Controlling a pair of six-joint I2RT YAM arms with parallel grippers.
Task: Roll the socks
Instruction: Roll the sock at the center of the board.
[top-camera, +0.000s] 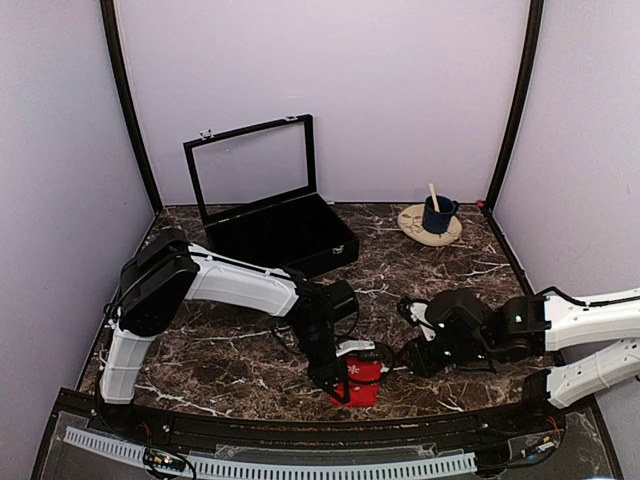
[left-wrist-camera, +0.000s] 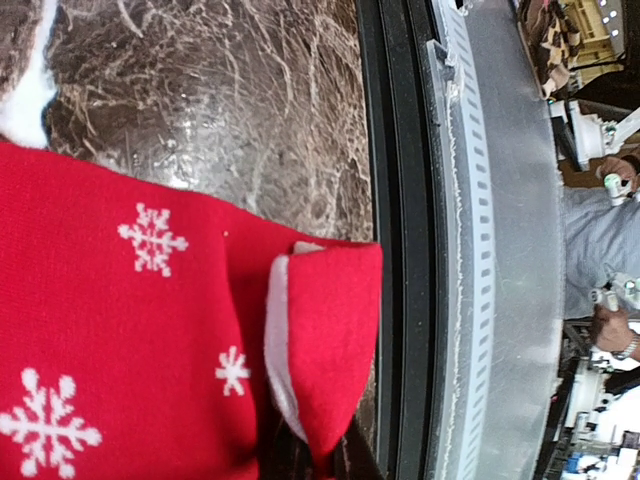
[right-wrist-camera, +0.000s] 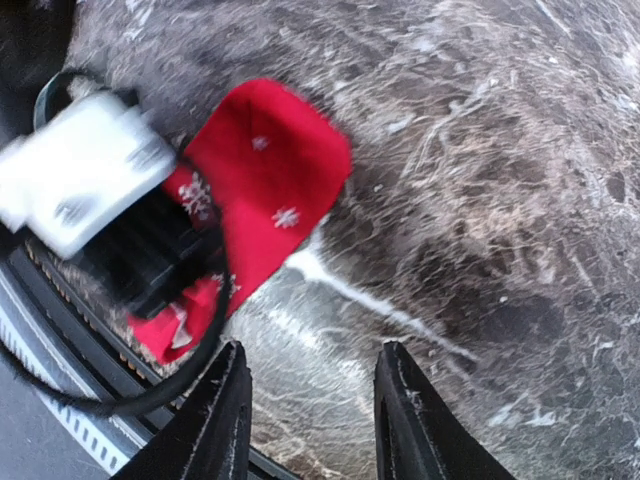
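Observation:
The red socks (top-camera: 361, 381) with white snowflakes lie bunched near the table's front edge. In the left wrist view the socks (left-wrist-camera: 150, 330) fill the left side, and a folded flap with a white band runs down into my left gripper (left-wrist-camera: 322, 458), which is shut on it. From above, my left gripper (top-camera: 341, 384) sits at the socks' left end. My right gripper (top-camera: 406, 356) hovers just right of the socks. In the right wrist view it (right-wrist-camera: 312, 358) is open over bare marble with nothing between its fingers, and the socks (right-wrist-camera: 272, 190) lie ahead to its left.
A black case (top-camera: 283, 238) with its glass lid raised stands at the back left. At the back right a blue cup (top-camera: 437, 213) holding a wooden stick rests on a round wooden coaster. The black front rail (left-wrist-camera: 395, 240) lies right beside the socks.

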